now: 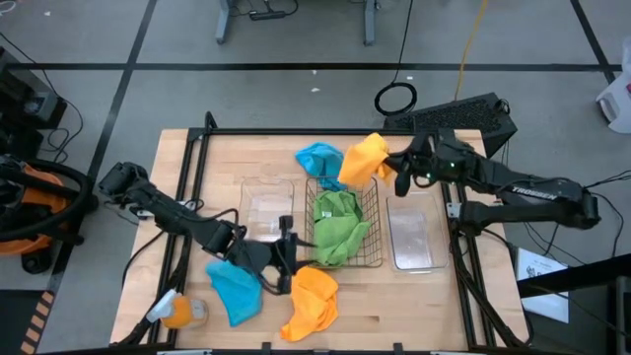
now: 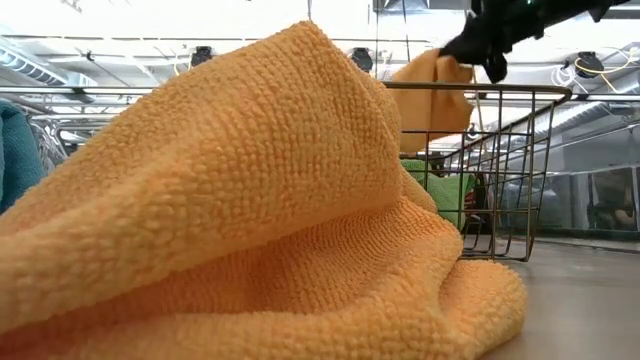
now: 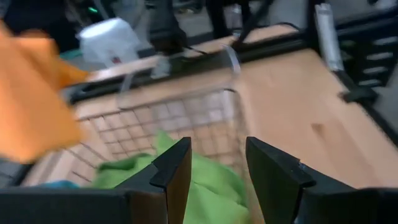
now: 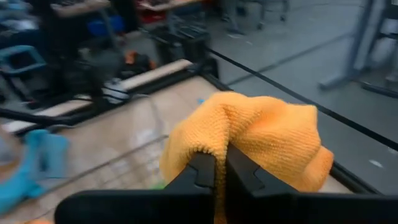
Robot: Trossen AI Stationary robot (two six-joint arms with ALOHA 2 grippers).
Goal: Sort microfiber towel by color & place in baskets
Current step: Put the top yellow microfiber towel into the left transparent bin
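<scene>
My right tool (image 1: 392, 168) is pinching an orange towel (image 1: 363, 160) up at 12 o'clock of the mesh basket (image 1: 373, 229), so it hangs clear. Left tool (image 1: 284, 258) is half open, empty.

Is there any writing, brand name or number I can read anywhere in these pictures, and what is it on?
"TROSSEN": white letters on the right arm, only just readable in the high view.
Paper sheet on the floor beside the table: printed marks too small to read.
White container in the left wrist view: a small red mark, too blurred to read.
Nothing else legible.
</scene>
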